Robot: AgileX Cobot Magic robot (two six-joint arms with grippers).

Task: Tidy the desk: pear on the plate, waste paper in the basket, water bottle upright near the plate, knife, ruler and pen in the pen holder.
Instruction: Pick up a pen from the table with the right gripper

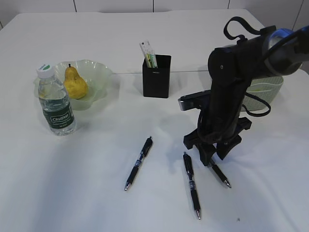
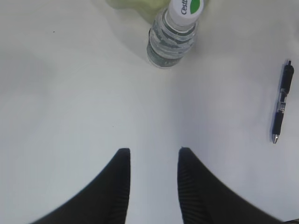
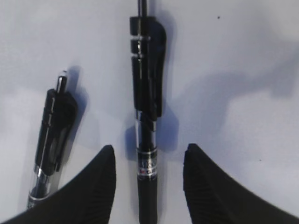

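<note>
My right gripper (image 3: 148, 186) hangs with its jaws apart astride the pen (image 3: 146, 116) that runs toward twelve o'clock, and closing off-centre could roll it into the second pen (image 3: 51, 140) at nine o'clock.

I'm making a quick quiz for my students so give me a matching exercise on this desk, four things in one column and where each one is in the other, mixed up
Things:
1. pear
2. water bottle
3. pen holder
4. right gripper

Places:
A. standing upright beside the plate
B. lowered over a pen, open
C. on the plate
D. mid-table, with items sticking out of its top

Pairs: 1-C, 2-A, 3-D, 4-B
</note>
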